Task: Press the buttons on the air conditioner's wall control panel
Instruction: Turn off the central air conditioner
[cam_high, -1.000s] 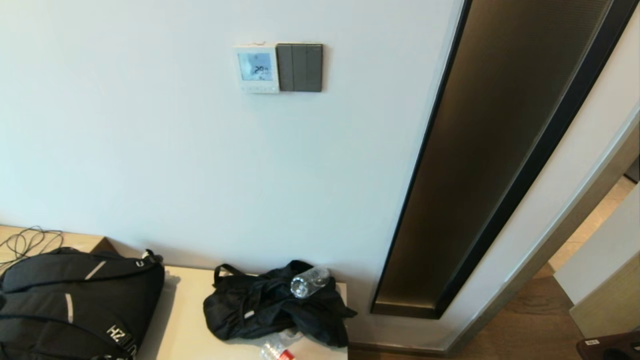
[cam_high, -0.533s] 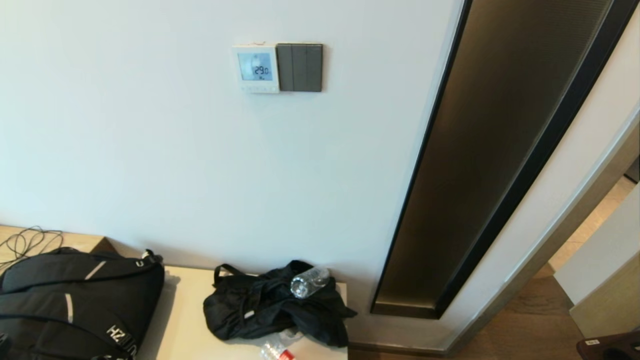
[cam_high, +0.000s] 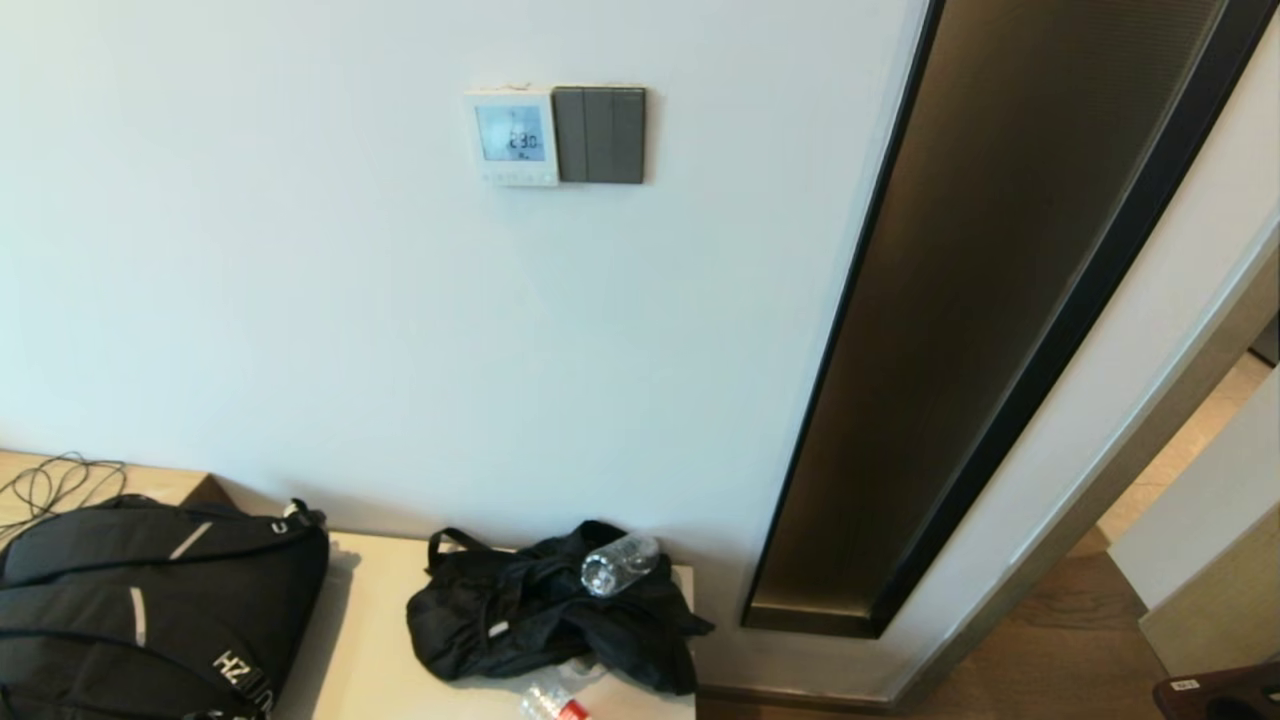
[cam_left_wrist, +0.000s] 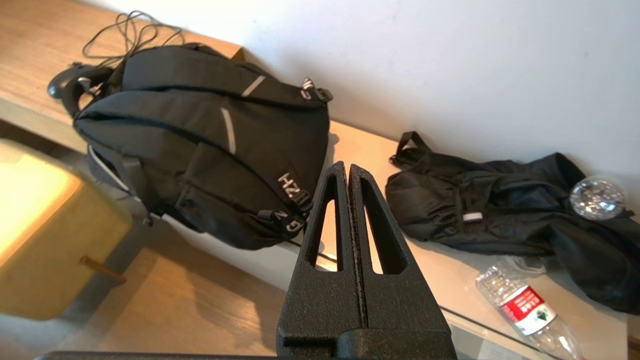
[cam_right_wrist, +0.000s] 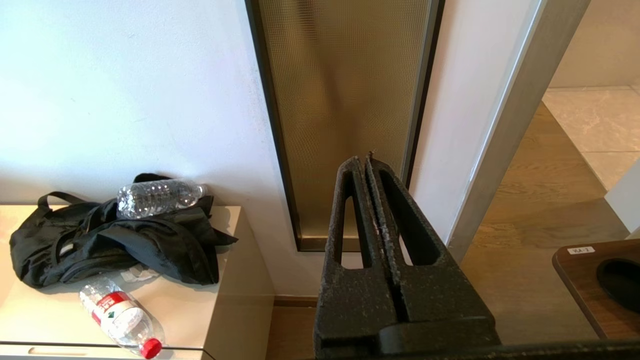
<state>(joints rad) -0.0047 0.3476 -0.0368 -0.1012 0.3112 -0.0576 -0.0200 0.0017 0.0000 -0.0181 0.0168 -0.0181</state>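
Head view shows the wall (cam_high: 300, 300) filling most of the scene, with the tall bronze strip (cam_high: 980, 300) to the right of the panel. The panel (cam_high: 511, 137) sits high on the wall, its right edge touching the grey switch plate (cam_high: 599, 135). The buttons (cam_high: 515, 177) run in a sideways row along the panel's bottom edge, under the screen (cam_high: 511, 133), which shows dark digits.

Well below the panel, a pale surface (cam_high: 370, 640) against the wall carries a large backpack (cam_high: 150, 610) to the lower left and a crumpled black bag (cam_high: 540, 610) almost straight beneath. A clear bottle (cam_high: 618, 563) lies on top of that bag, not inside it; whether either bag holds anything cannot be seen. A second bottle (cam_high: 556, 705), red-labelled, lies on the surface just in front of the bag.

Neither arm shows in the head view. The left tool (cam_left_wrist: 348, 167) hangs low, over the backpack and bag, with its fingers pressed together and empty. The right tool (cam_right_wrist: 364, 161) is also pressed together and empty, and faces the foot of the bronze strip. The panel appears in neither wrist view, so it probably lies up and forward of both tools. Which arm is nearer cannot be told.
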